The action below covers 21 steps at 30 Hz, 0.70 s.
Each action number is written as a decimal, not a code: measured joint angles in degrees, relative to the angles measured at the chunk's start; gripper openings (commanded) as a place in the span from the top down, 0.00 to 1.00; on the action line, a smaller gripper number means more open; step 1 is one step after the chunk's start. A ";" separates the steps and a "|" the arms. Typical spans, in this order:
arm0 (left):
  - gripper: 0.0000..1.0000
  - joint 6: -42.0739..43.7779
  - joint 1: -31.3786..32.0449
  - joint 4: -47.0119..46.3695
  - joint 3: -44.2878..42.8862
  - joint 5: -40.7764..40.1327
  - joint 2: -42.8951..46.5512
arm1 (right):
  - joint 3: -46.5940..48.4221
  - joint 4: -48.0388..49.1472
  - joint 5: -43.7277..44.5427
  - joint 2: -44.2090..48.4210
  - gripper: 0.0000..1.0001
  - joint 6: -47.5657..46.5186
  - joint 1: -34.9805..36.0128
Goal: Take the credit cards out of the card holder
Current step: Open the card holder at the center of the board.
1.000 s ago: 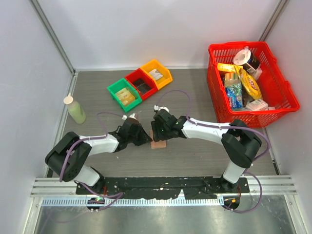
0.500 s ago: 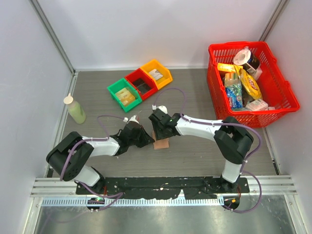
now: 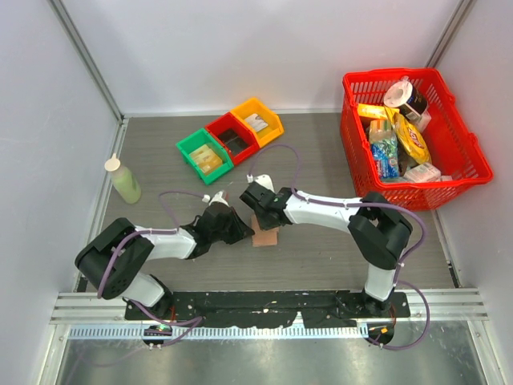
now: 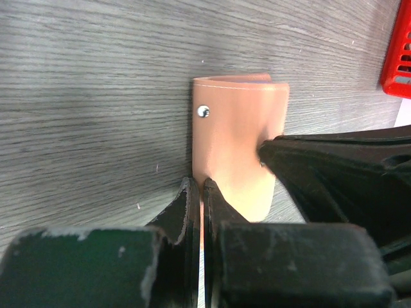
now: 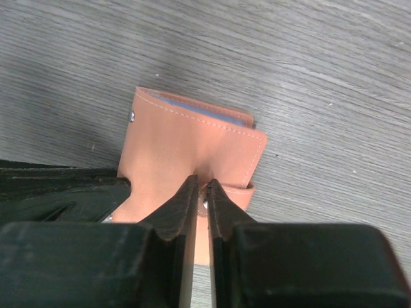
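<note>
Card holder: the small flat tan-pink leather-like card holder (image 5: 186,144) lies on the grey wood-grain table (image 3: 321,253), about mid-table in front of the arm bases. I see it folded, outer face up. The left wrist view shows a small round metal stud (image 4: 203,111) near one corner. At the far edge in the right wrist view, a thin blue-grey strip shows under the top flap. I cannot tell whether that is lining or a card.

Right fingers (image 5: 186,199): clenched almost together on the near edge of the card holder, where a short tab sticks out. Tan material and a glint of metal sit in the narrow gap between the tips. I log this as a grasp on the holder.

Left fingers (image 4: 189,205): pressed together at the holder's near corner, with a thin sliver of pale tan caught between them. I log this as a grasp on that edge too.

The two arms meet over the holder, and each wrist view shows the other arm's black finger lying across it.

Surroundings, top view:
- A row of three small plastic bins (image 3: 245,148), green, red and yellow, stands farther back on the table.
- A pale green bottle with a white cap (image 3: 124,180) is at the left.
- A red plastic mesh basket (image 3: 357,160) full of packaged goods is at the right, well apart from the holder.
</note>
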<state>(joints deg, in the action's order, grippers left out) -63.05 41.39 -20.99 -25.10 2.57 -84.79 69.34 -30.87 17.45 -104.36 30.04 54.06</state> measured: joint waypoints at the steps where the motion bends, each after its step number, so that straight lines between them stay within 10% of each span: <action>1: 1.00 0.04 0.02 -0.13 0.09 0.02 0.00 | -0.02 -0.02 0.28 0.13 0.93 -0.09 0.00; 14: 1.00 0.50 0.13 1.68 0.17 -0.74 1.09 | -8.79 0.31 0.76 7.72 0.96 -1.33 -2.58; 21: 1.00 3.48 0.13 8.11 -1.46 -2.36 3.34 | -18.32 6.05 -2.80 13.42 0.66 -0.07 -9.35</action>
<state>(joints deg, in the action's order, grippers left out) -59.57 41.52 -12.88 -26.57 0.21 -81.45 51.03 -24.82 14.66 -90.94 29.98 44.71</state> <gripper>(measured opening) 0.020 0.181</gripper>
